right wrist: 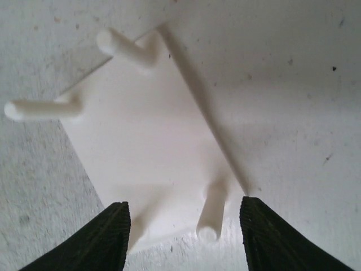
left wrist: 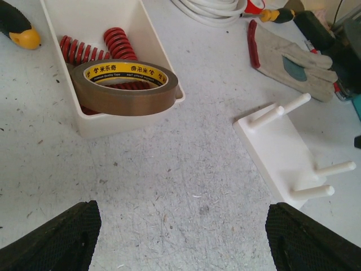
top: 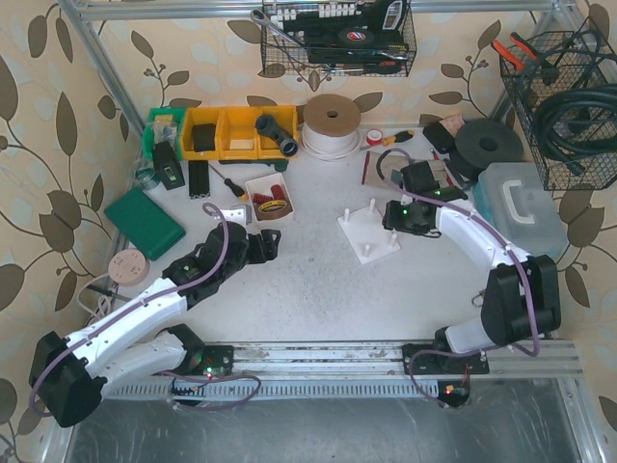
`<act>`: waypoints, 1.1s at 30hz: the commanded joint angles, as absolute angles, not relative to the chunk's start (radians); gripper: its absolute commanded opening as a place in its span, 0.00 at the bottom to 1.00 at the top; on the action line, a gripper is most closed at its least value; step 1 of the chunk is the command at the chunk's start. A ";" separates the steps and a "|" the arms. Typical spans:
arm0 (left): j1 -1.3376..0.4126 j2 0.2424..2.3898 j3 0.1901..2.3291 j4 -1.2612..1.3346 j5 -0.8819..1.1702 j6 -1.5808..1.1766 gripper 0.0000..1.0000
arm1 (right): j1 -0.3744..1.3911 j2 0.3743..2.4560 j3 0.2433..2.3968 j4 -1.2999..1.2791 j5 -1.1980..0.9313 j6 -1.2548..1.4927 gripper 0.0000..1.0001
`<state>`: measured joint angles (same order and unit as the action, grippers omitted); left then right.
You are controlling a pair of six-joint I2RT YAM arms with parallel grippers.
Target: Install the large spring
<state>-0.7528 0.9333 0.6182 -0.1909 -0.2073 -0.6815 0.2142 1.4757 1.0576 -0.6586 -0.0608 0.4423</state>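
Red springs point(left wrist: 119, 42) lie in a white box point(left wrist: 107, 127), partly covered by a roll of brown tape point(left wrist: 125, 84). The box point(top: 253, 185) is just beyond my left gripper point(top: 265, 243). The left gripper point(left wrist: 183, 240) is open and empty over bare table, short of the box. The white peg plate point(top: 368, 231), with several upright pegs, lies mid-table and also shows in the left wrist view point(left wrist: 282, 149). My right gripper point(top: 393, 217) is open at the plate's right edge. In its wrist view the right gripper point(right wrist: 183, 237) straddles one peg point(right wrist: 211, 214) of the plate point(right wrist: 146, 135) without touching it.
A yellow-handled tool point(left wrist: 20, 31) lies left of the box. A grey work glove point(left wrist: 285, 59) and a coil of white cord point(top: 331, 123) lie beyond the plate. Yellow bins point(top: 236, 132), a green case point(top: 145, 222) and a clear lidded box point(top: 521, 207) ring the work area.
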 commanded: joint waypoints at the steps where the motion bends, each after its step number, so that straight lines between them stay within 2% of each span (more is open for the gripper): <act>1: -0.753 0.890 0.606 -0.176 -0.238 -0.705 0.83 | 0.256 1.422 1.021 -0.764 0.043 0.437 0.56; 5: -0.753 0.865 0.598 -0.191 -0.240 -0.713 0.83 | 0.273 1.447 1.033 -0.770 0.061 0.437 0.63; 10: -0.753 0.817 0.578 -0.204 -0.251 -0.727 0.83 | 0.295 1.505 1.072 -0.774 0.080 0.435 0.63; 16: -0.753 0.800 0.565 -0.204 -0.259 -0.734 0.83 | 0.321 1.558 1.094 -0.767 0.093 0.442 0.58; 25: -0.753 0.815 0.573 -0.199 -0.256 -0.727 0.83 | 0.337 1.592 1.127 -0.790 0.149 0.454 0.41; 30: -0.753 0.814 0.571 -0.198 -0.258 -0.729 0.83 | 0.341 1.605 1.134 -0.810 0.170 0.466 0.39; 33: -0.753 0.812 0.571 -0.196 -0.258 -0.729 0.83 | 0.345 1.607 1.129 -0.815 0.177 0.468 0.31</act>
<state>-0.7528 0.8162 0.5678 -0.2157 -0.2359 -0.7166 0.3347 1.5970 1.1065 -0.7788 0.1406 0.4549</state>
